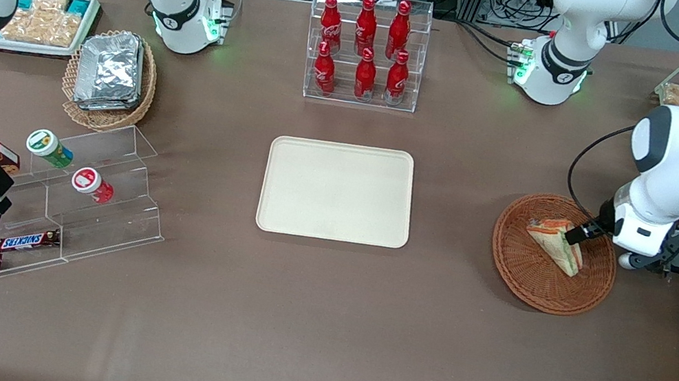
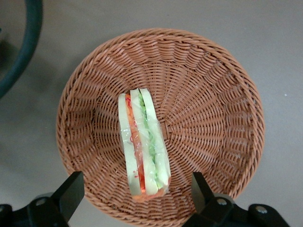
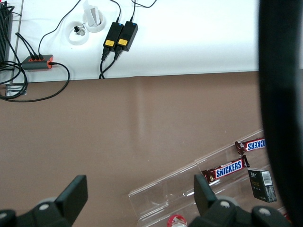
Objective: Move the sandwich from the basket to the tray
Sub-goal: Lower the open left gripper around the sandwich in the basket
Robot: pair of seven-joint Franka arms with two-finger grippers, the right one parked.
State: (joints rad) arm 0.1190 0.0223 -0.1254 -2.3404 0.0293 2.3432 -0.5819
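A brown table (image 1: 315, 326) is seen carrying a cream tray (image 1: 338, 192) at its middle. The basket (image 1: 526, 279) is set toward the working arm's end, where the gripper (image 1: 578, 234) is held open over its sandwich (image 1: 553, 239). A bottle rack (image 1: 366, 48) is placed farther from the camera than the tray. A foil-packet basket (image 1: 108, 116), white snack tray (image 1: 22, 47) and clear stepped stand (image 1: 99, 204) are grouped toward the parked arm's end.
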